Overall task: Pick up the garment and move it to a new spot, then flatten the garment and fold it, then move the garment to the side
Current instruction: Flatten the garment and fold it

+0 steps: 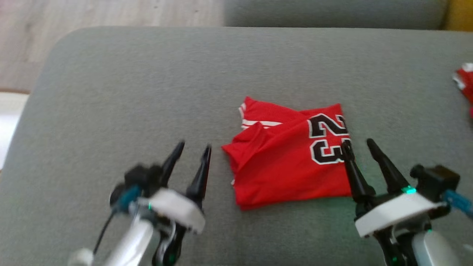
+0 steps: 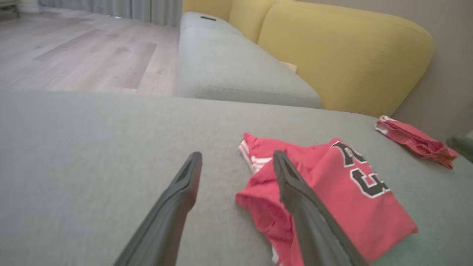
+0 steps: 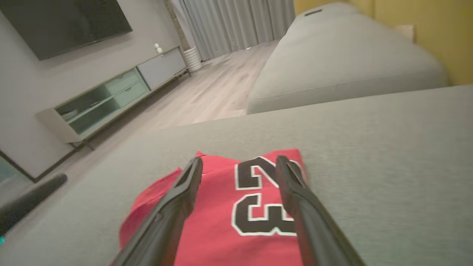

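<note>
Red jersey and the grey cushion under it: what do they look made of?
Red jersey: probably thin synthetic knit, smooth, faint sheen; it lies in soft limp folds. Grey cushion: matte woven upholstery fabric, fine grainy texture; rounded corner suggests padding.

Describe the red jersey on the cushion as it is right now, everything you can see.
The red jersey looks like thin, smooth sports fabric, folded into a rough rectangle with some creases and a loose flap toward the robot's left. A black 23 outlined in white shows near its right edge, and white stripes show at its far left corner. It lies flat on the grey cushion. The open right gripper stands at its right edge, holding nothing; whether it touches the jersey cannot be told.
</note>
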